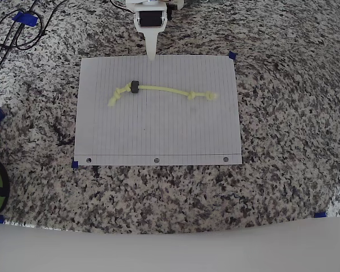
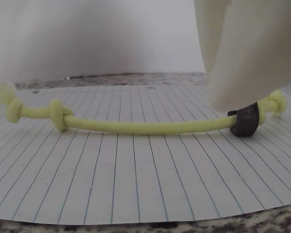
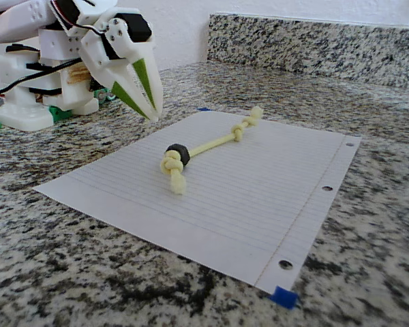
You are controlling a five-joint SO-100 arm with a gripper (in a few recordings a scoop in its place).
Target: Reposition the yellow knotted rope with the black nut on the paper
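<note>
- Overhead view: yellow knotted rope [image 1: 158,90] lying across upper half of paper [image 1: 158,136], black nut [image 1: 134,86] threaded near its left end beside a knot.
- Fixed view: white gripper [image 3: 150,109] raised over paper's far edge, clear of rope, green-padded fingers [image 3: 144,76] closed.
- Granite counter [image 1: 283,141] under paper; blue tape [image 3: 283,297] at corners.
</note>
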